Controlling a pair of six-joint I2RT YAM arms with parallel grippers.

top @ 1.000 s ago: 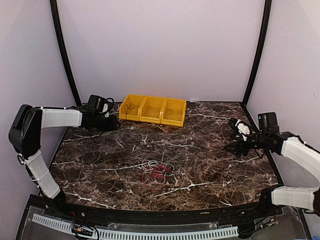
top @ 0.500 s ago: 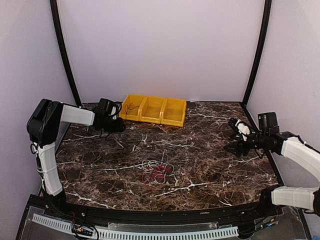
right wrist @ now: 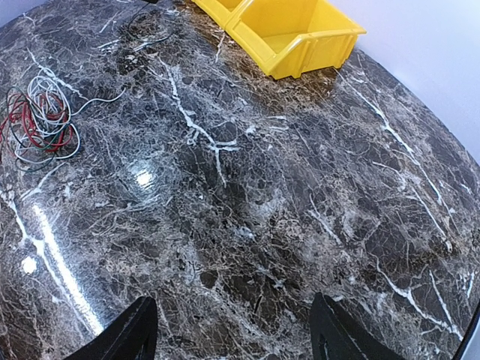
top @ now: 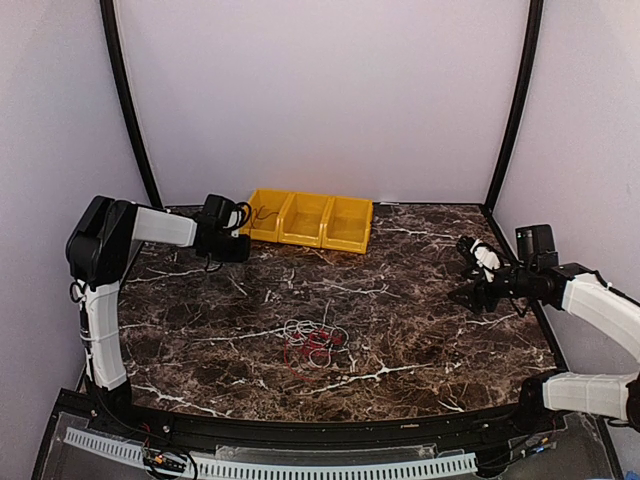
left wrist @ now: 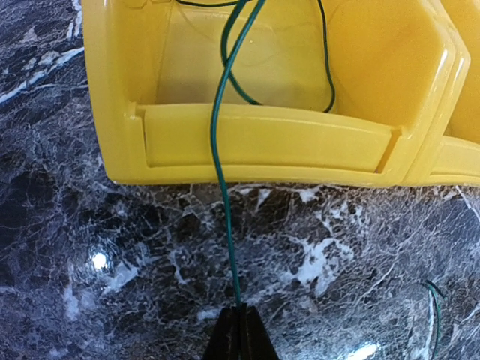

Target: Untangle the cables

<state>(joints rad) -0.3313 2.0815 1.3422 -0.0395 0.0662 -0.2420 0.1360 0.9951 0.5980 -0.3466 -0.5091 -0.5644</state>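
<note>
A tangled bundle of red and white cables lies on the marble table's near middle; the right wrist view shows this bundle at far left. A green cable runs from the left compartment of the yellow bin over its front lip and down to my left gripper, which is shut on the cable's end just in front of the bin. From above, the left gripper sits at the bin's left end. My right gripper hangs open over bare table at the right, holding nothing.
The yellow bin with three compartments stands at the back centre. Another bit of green wire lies on the table at the lower right of the left wrist view. Purple walls and black posts enclose the table.
The left arm has swung right to the bin's left end and its jaws have shut on the green cable. The right arm and the bundle have not moved.
</note>
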